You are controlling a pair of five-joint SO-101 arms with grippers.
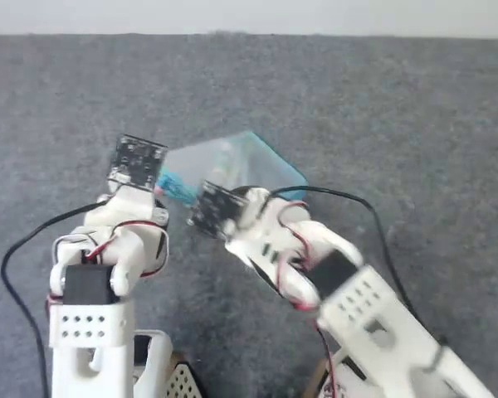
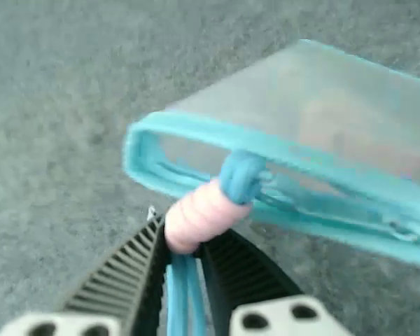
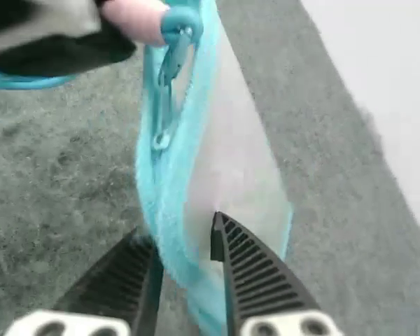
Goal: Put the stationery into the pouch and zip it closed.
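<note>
Since the pouch (image 1: 232, 162) is held at two points at once, the chief hazard, as judged, is loss of either hold. The pink pull (image 2: 196, 217) is rounded and could slide out of the left tool (image 2: 184, 241) under a hard tug. A tug off the line of the zip could drag the teal-trimmed edge from the right tool (image 3: 182, 238) or jam the slider (image 2: 241, 175) on the trim. Left tool: clenched on the pink pull and its blue cord (image 2: 178, 294), at about eight o'clock of the pouch in the high view. Right tool: fingers closed across the pouch's edge, at about six o'clock of it. Pouch: translucent, teal border, just above the middle of the grey counter (image 1: 398, 108). Contents: a faint pinkish shape shows through the wall in the left wrist view; which stationery it is cannot be told. Zip: slider sits near the corner by the left tool; how much of the mouth is closed cannot be told. A gaping mouth, if tilted, could spill the contents.
</note>
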